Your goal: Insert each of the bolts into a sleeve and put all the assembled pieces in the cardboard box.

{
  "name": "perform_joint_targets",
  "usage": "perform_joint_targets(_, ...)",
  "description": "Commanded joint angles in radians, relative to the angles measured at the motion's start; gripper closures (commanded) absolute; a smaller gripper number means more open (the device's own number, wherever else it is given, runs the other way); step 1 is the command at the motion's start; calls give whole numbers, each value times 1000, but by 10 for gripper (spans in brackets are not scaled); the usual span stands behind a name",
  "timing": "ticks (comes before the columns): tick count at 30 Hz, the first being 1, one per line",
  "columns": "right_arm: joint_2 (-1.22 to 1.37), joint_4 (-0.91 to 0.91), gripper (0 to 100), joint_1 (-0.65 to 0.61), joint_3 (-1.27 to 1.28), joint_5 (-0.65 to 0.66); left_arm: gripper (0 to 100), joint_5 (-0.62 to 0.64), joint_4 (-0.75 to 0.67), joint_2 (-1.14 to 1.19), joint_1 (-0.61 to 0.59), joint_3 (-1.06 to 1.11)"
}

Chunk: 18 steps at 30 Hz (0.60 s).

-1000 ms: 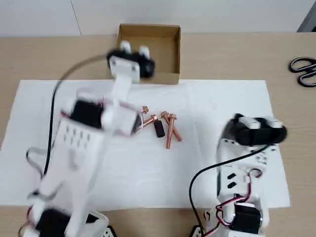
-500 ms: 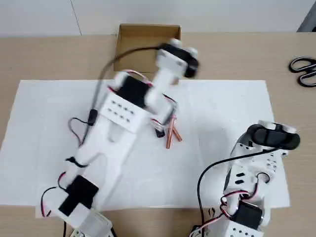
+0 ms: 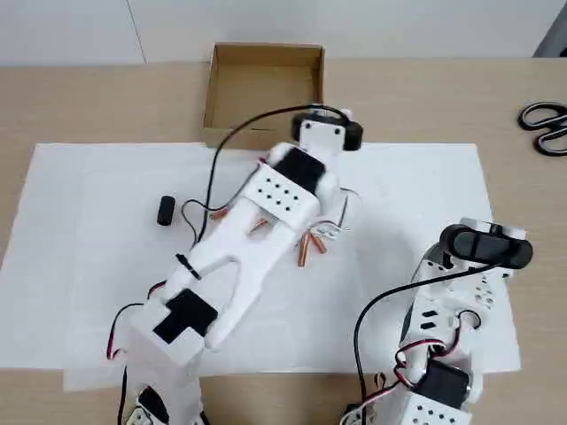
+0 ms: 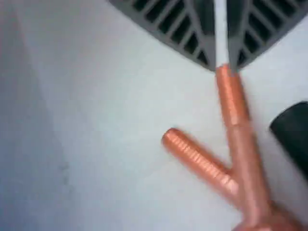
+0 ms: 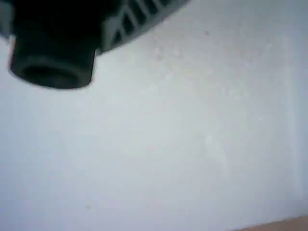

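Item 1. Right gripper (image 3: 483,246), above the near right part of the white paper sheet (image 3: 106,292): pinching a black tubular sleeve (image 5: 52,65), open end showing.

Item 2. Left gripper (image 4: 221,60), over the sheet's centre. The threaded tip of a long copper bolt (image 4: 238,139) lies right at its tip. Whether it grips the bolt cannot be told.

Item 3. Second copper bolt (image 4: 197,161), crossing the first near the head end, both flat on the sheet.

Item 4. Second black sleeve (image 4: 294,132), just beside the long bolt.

Item 5. Third black sleeve (image 3: 166,211), alone on the sheet's left part, well apart from the bolts.

Item 6. Open brown cardboard box (image 3: 210,88), at the tabletop's far edge, no assembled piece visible inside.

Item 7. Black-handled scissors (image 3: 545,124), far right corner of the tabletop (image 3: 89,106).

Hazards, as judged: a bolt taken only by its tip could pivot or slip out on lifting. Lifting it could drag the crossed second bolt and knock the neighbouring sleeve rolling. A tilted bolt would jam at the held sleeve's mouth.
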Motion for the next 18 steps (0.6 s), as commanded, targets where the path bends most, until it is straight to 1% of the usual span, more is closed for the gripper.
perform_joint_targets(1,-19,-30,995,8,-6,5,993,6,-32,12,5,-99)
perform_joint_targets(6,-19,-28,995,8,-6,5,987,6,-34,91,0,-170)
perform_joint_targets(9,-19,-28,995,8,-6,5,923,6,-28,143,0,-191)
perform_joint_targets(11,-19,-27,995,8,-6,5,874,6,-5,166,-11,-216)
perform_joint_targets(13,-19,-24,995,8,-6,5,851,6,34,186,-18,-251)
perform_joint_targets(18,-19,-24,995,8,-6,5,848,6,68,233,-44,-320)
